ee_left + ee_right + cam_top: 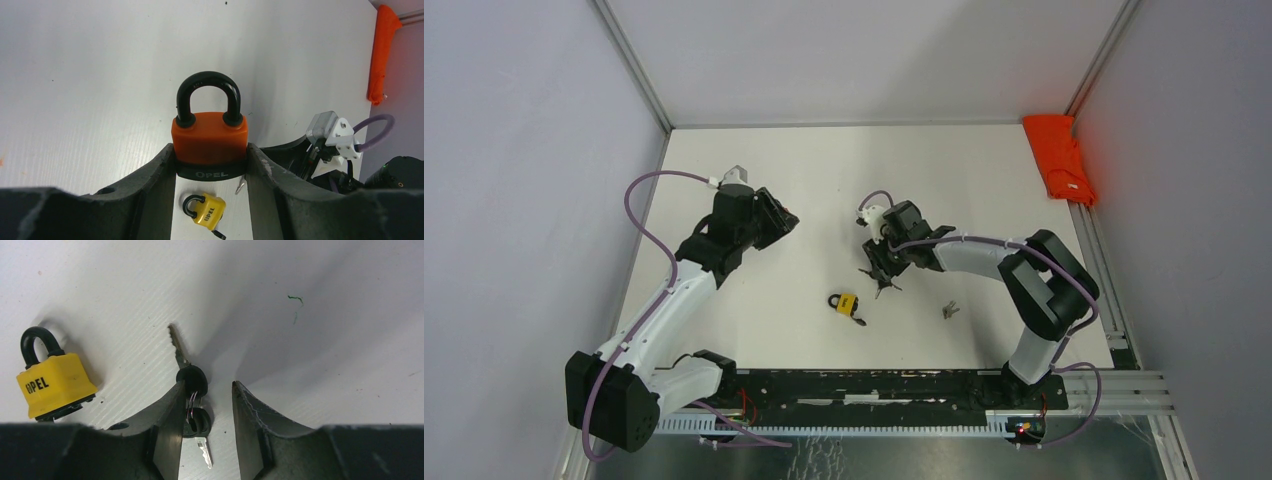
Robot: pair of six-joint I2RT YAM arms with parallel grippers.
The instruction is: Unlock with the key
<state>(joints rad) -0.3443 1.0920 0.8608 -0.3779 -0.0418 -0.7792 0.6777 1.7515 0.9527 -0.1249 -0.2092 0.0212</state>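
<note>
An orange padlock [210, 137] with a black shackle stands upright between the fingers of my left gripper [210, 148], which is shut on its body, held above the table. Two black-headed keys on a ring [193, 390] lie flat on the table. My right gripper [207, 385] is open over them. The keys rest against its left finger [167, 415] and a gap shows to the other finger. In the top view the right gripper [882, 278] points down at mid-table and the left gripper [781, 220] is farther left.
A yellow padlock [844, 304] [55, 382] lies on the table left of the keys, with a dark key head at its base. A small bunch of silver keys lies to the right. A red cloth [1059, 160] sits at the far right corner.
</note>
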